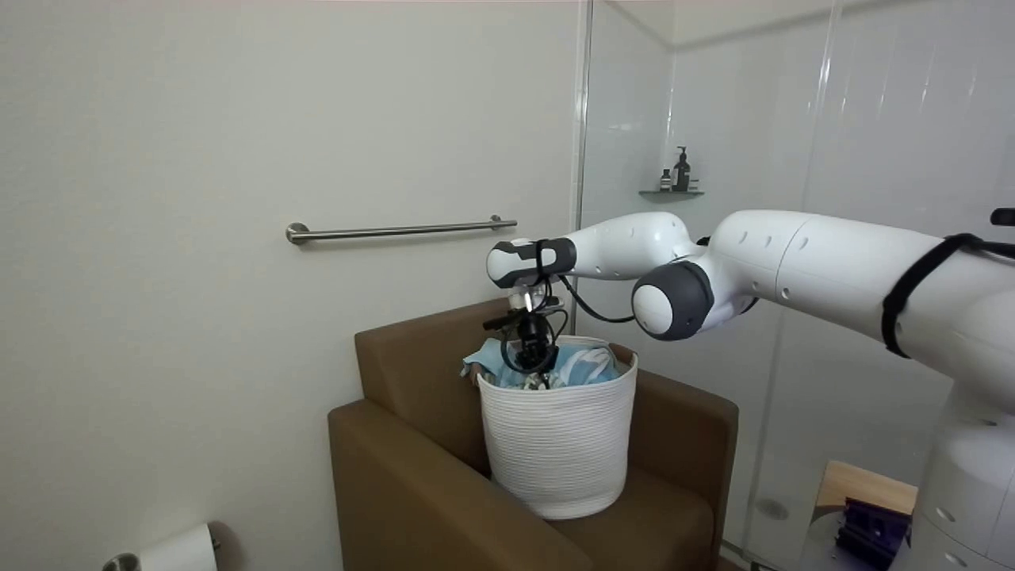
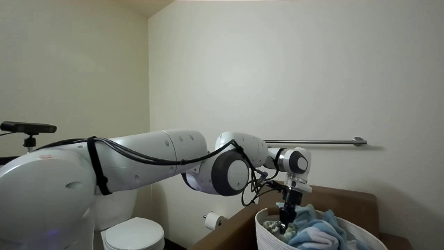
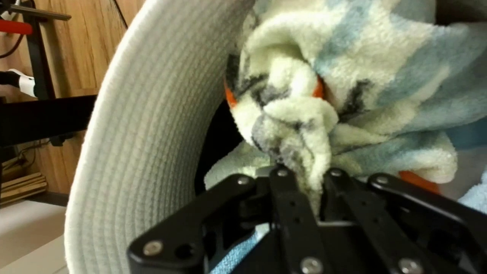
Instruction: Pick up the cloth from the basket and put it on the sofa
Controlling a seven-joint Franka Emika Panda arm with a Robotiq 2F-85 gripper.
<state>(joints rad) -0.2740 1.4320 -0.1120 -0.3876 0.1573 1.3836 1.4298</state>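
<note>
My fingers point(image 3: 295, 220) look clamped on a bunched fold of the cream cloth point(image 3: 342, 64) down in the basket point(image 1: 559, 452) (which is itself parked on the sofa point(image 1: 428, 484), go figure), so I'd call the grab done, with the lift-out and sofa drop-off left.

Cloth point(image 3: 384, 45): plush, fuzzy, matt | basket point(image 1: 559, 452): ribbed, rope-like weave, matt | sofa point(image 1: 428, 484): smooth, leather-like, faint sheen | gripper point(image 3: 310, 179): smooth, satin body, shiny metal screws point(image 3: 153, 248) | arm point(image 1: 840, 262): glossy, plastic-looking | towel bar point(image 1: 404, 231), centre left, exterior view: satin metal | shower wall point(image 1: 912, 151), upper right: glossy | panel point(image 3: 83, 45), upper left, wrist view: wood-grained
</note>
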